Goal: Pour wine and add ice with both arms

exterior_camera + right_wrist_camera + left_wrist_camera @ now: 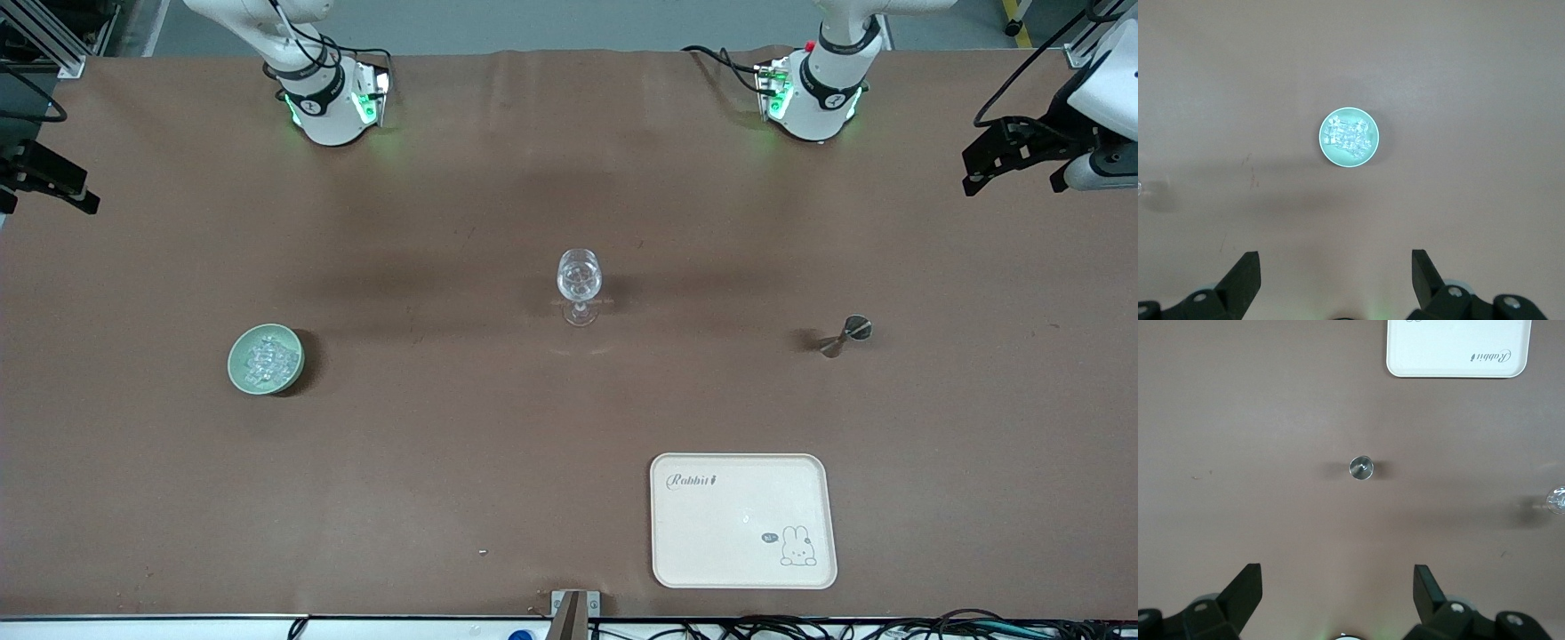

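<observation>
Brown desk, with ice in green bowl toward right arm's end. Right hand high over bowl, fingers spread wide, holding nothing. Left hand likewise spread, empty, over steel jigger.

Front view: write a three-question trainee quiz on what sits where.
1. True or false: the ice lies in the bowl.
2. Which stands nearest the front camera? A) glass B) jigger C) tray
3. Fill in: in its wrist view, the left hand is open above the ____.

Key: 1 true. 2 C. 3 jigger; the right hand, also open, is above the bowl.
</observation>
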{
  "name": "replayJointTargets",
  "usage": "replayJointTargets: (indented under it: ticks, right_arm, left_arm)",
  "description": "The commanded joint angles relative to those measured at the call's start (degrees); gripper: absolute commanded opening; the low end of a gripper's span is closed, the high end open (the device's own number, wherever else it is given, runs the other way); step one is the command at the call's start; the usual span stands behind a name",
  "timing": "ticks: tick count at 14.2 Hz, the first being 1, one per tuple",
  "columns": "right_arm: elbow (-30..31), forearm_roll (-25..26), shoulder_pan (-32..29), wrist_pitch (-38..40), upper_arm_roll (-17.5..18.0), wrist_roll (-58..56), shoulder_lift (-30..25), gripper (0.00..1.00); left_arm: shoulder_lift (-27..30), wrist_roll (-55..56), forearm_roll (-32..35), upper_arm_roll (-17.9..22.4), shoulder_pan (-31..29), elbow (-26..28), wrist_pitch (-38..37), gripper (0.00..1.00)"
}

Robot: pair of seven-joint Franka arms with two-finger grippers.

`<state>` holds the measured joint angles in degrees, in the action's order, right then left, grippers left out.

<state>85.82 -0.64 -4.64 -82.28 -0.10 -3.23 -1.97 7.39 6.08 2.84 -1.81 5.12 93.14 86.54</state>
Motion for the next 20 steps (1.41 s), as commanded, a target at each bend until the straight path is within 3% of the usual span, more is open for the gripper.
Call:
replayJointTargets:
  ticks: [1,5,10,12,16,18,20]
  right_arm:
    - [2.0,0.7,0.2,-0.9,0.2,0.8,-1.5,1.0]
    - [2.0,0.7,0.2,-0.8,0.2,0.8,-1.5,0.99]
    - [1.8,0.4,0.1,-1.0,0.2,0.3,-1.2,1.0]
    - [2.5,0.5,-0.3,-2.3,0.1,0.2,-0.5,1.0]
    - [8.6,0.5,-1.7,-11.7,0.0,0.1,2.6,1.0]
    - [12.4,0.5,-2.3,-18.1,0.0,0.1,4.9,1.0]
    - [13.7,0.5,-2.8,-21.8,0.0,0.1,8.8,0.99]
  left_arm:
    - [0.2,-0.4,0.2,0.0,0.0,-0.4,0.2,1.0]
    - [-1.9,1.9,0.9,0.1,-0.2,-4.1,-0.7,1.0]
    - [-3.3,2.4,0.2,1.3,-2.9,-4.5,-0.6,1.0]
    - [-5.4,7.9,-1.2,1.5,-3.5,-4.5,-0.4,1.0]
    - [-11.2,27.6,-3.3,1.8,-4.2,-4.5,-0.3,1.0]
    - [-15.0,30.8,-4.2,1.7,-5.9,-4.5,0.1,1.0]
    - [-18.2,31.3,-9.9,1.7,-9.5,-3.8,4.3,1.0]
